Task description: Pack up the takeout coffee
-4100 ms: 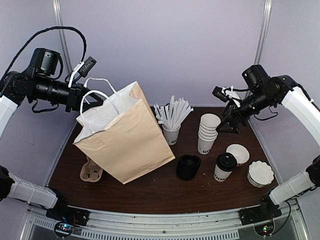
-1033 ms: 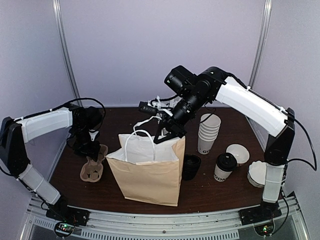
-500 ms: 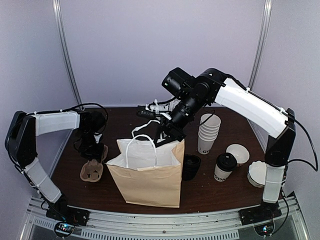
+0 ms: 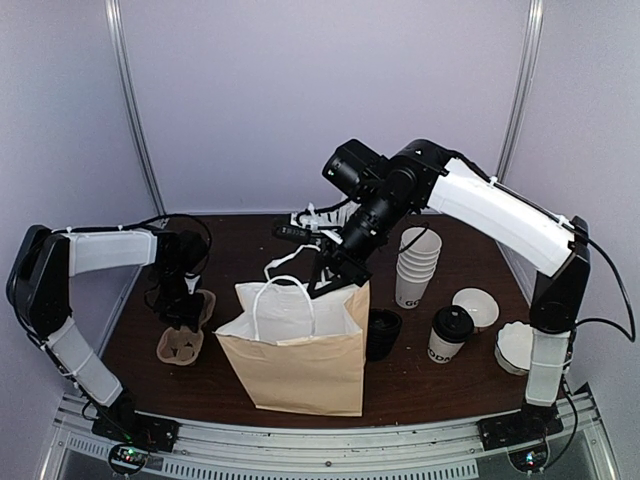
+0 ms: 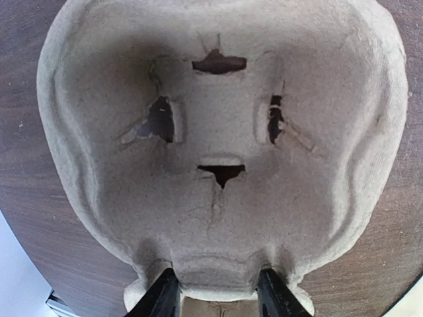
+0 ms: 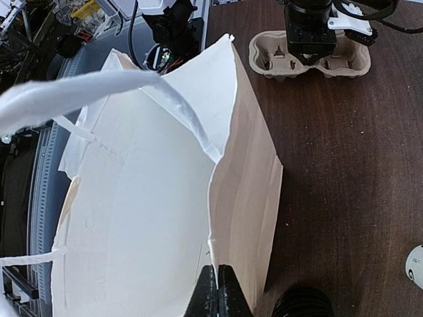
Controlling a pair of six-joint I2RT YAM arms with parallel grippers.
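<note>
Currently bag-opening: right gripper (image 6: 216, 274) pinching paper bag (image 4: 300, 360) rim; left gripper (image 5: 217, 276) straddling cup carrier (image 5: 218, 119), grip unclear; next needing cup carrier lifted to the bag.

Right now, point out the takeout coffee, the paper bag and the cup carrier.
takeout coffee (image 4: 446, 346): top external view, white cup wall below the lid.
paper bag (image 4: 300, 372): top external view, middle of the brown front face.
cup carrier (image 5: 221, 148): left wrist view, floor of the pulp well.
</note>
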